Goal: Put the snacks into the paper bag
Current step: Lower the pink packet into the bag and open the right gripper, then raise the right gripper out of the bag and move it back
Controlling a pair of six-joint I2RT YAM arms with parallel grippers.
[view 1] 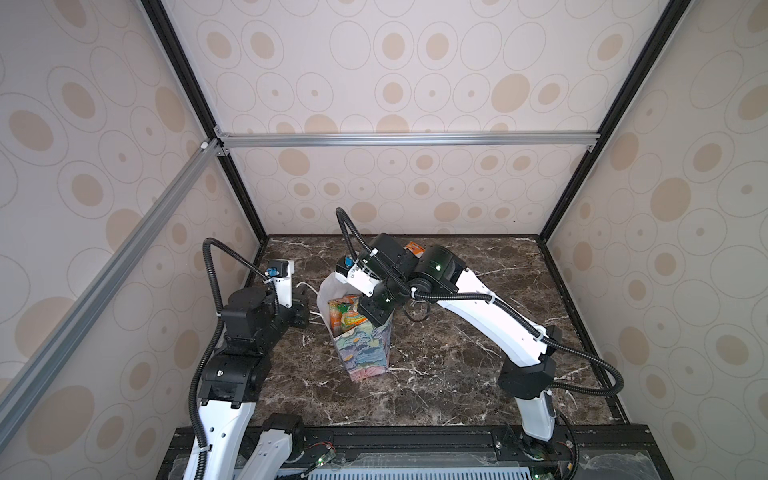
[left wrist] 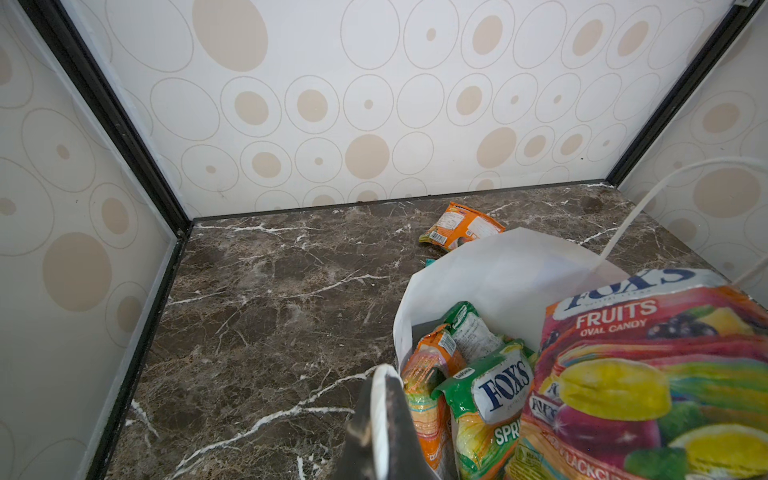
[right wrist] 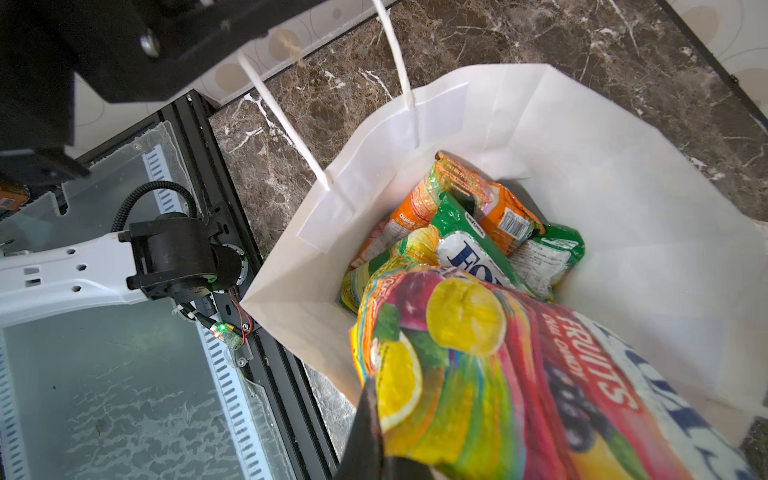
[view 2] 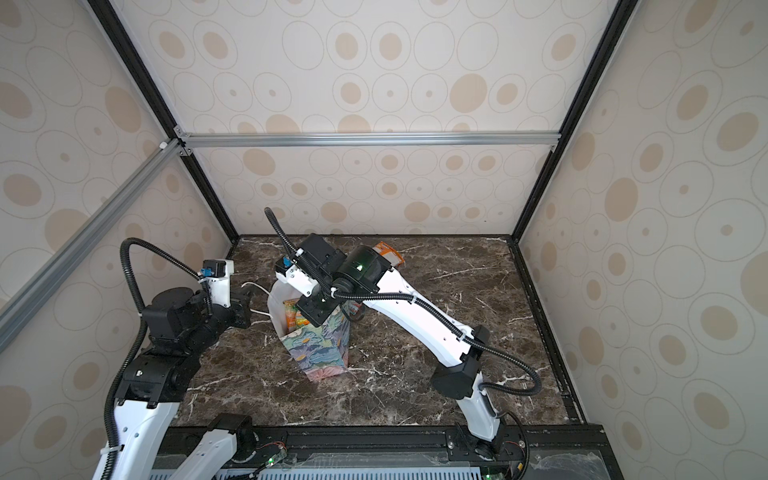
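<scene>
The paper bag (view 1: 365,353) (view 2: 322,349) stands upright mid-table, floral outside, white inside (right wrist: 623,208) (left wrist: 498,266). My left gripper (view 1: 301,297) (left wrist: 386,374) is beside it, shut on a white strip of the bag's handle (right wrist: 286,124). My right gripper (view 1: 374,316) (right wrist: 376,395) hangs over the mouth, shut on a red-yellow FOX'S Fruits packet (right wrist: 519,374) (left wrist: 644,374) that dips into the opening. An orange packet (right wrist: 478,199) and a green packet (left wrist: 494,395) lie inside. Another orange packet (view 1: 413,248) (left wrist: 459,226) lies on the table near the back wall.
The patterned walls (view 1: 395,195) close in the dark marble table (view 1: 457,374) on three sides. A black rail with the arm bases (view 1: 415,440) runs along the front edge. The right arm (view 1: 498,320) reaches across the table's right half.
</scene>
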